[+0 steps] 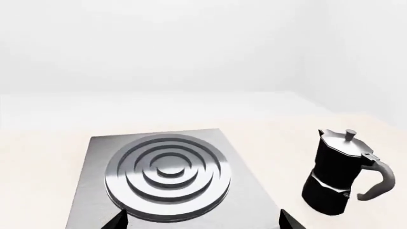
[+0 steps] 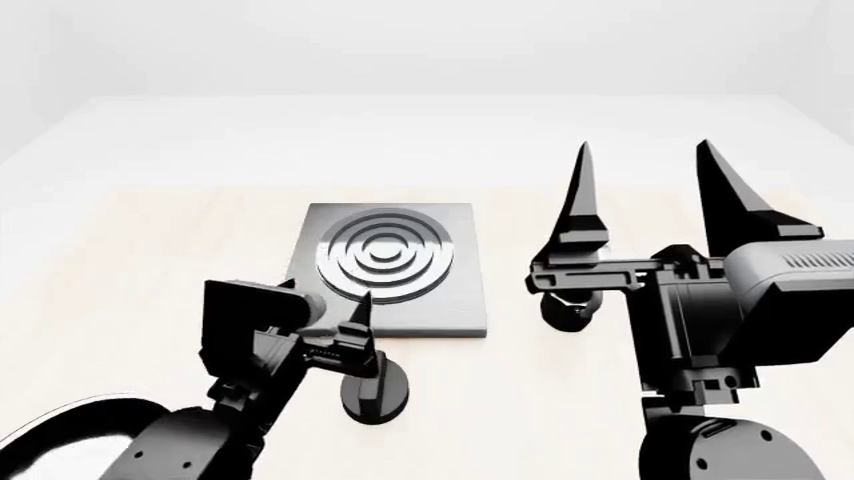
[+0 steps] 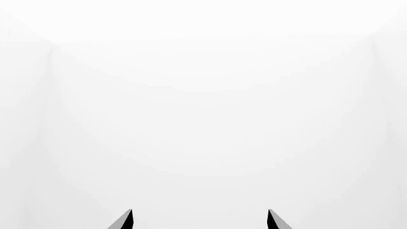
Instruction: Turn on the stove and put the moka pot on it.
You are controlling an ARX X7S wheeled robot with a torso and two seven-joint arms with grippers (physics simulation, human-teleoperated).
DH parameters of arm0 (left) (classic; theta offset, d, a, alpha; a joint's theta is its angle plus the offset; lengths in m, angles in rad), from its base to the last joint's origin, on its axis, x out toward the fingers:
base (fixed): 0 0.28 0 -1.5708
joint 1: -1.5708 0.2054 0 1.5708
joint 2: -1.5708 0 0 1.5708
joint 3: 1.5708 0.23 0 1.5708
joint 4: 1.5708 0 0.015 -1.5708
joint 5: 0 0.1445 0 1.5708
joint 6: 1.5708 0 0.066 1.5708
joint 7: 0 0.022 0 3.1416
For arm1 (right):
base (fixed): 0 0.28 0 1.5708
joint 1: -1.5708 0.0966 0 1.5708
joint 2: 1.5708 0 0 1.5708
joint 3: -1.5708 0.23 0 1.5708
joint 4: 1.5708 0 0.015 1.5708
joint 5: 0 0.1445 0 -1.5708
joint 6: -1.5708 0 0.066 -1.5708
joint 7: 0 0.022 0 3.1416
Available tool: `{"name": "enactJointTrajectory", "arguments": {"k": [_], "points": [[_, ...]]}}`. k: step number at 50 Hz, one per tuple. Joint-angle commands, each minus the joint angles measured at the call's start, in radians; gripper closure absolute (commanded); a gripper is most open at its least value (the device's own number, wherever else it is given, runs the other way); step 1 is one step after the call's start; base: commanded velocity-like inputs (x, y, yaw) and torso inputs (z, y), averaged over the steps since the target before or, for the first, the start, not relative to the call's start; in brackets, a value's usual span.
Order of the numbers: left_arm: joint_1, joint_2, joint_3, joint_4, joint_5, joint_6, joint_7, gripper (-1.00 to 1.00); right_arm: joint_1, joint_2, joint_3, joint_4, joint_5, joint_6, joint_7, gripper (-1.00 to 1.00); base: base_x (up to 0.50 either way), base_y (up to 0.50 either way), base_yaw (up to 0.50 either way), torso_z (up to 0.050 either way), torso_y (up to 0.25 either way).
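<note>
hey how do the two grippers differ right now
The right gripper is raised, its long black fingers pointing up and spread wide apart; the left gripper sits low, down by the round black knob in front of the stove. The right gripper's camera sees only blank white; the left gripper's camera looks across the stove to the moka pot. Both are black and hold nothing.
</note>
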Motion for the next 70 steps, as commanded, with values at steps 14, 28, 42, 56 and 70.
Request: {"name": "enactJointTrajectory", "arguments": {"k": [14,28,42,56,70], "points": [[0.041,0.039,0.064,-0.221,-0.033,0.113,0.074,-1.00,-0.010,0.011,-0.011,0.005,0.005,-0.014,0.008,-1.00,0.00,0.00,0.00,0.000,0.001],[0.045,0.043,0.092,-0.266,-0.043,0.136,0.081,-1.00,-0.004,0.016,-0.012,0.006,0.014,-0.012,0.013,-1.00,0.00,0.00,0.00,0.000,0.000],[0.055,0.044,0.108,-0.326,-0.048,0.172,0.085,-1.00,-0.001,0.022,-0.012,0.001,0.021,-0.012,0.020,-1.00,0.00,0.00,0.00,0.000,0.000],[0.069,0.038,0.112,-0.336,-0.063,0.179,0.074,-1.00,-0.004,0.026,-0.021,0.015,0.020,-0.030,0.021,-1.00,0.00,0.00,0.00,0.000,0.000],[0.072,0.023,0.117,-0.339,-0.066,0.181,0.056,-1.00,-0.045,0.028,-0.035,0.064,-0.004,-0.115,0.009,-1.00,0.00,0.00,0.00,0.000,0.000]]}}
